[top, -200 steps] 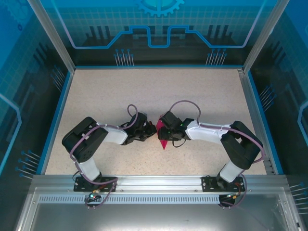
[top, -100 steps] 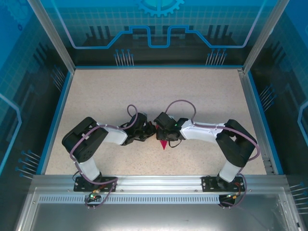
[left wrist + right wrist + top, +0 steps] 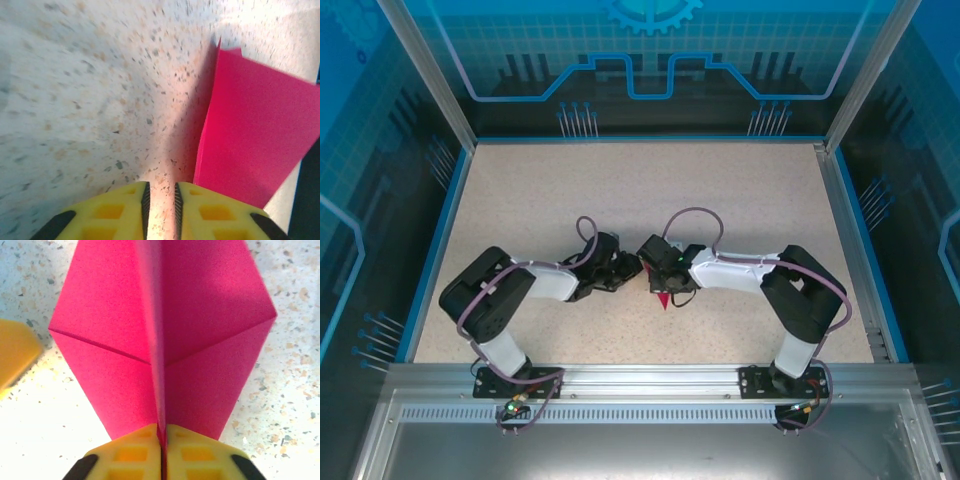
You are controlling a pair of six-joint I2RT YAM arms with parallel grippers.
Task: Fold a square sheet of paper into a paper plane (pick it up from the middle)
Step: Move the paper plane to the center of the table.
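The square sheet of paper is folded into a magenta paper plane (image 3: 210, 340) with two wings and a raised centre crease. It lies on the speckled table, and its pointed tip (image 3: 663, 300) sticks out below the grippers in the top view. My right gripper (image 3: 161, 436) is shut on the centre crease, and it sits at the table's middle (image 3: 656, 274). My left gripper (image 3: 160, 196) is open by a narrow gap with only bare table between its fingers. It stands just left of the plane (image 3: 255, 135), apart from it (image 3: 630, 268).
A yellow fingertip (image 3: 15, 352) of the left gripper shows beside the plane's left wing. The speckled table (image 3: 650, 190) is bounded by blue rails (image 3: 438, 240) and a metal rail at the near edge (image 3: 640, 378).
My right gripper has shut on the plane's centre crease. My left gripper has opened slightly, let go and drawn a little to the left.
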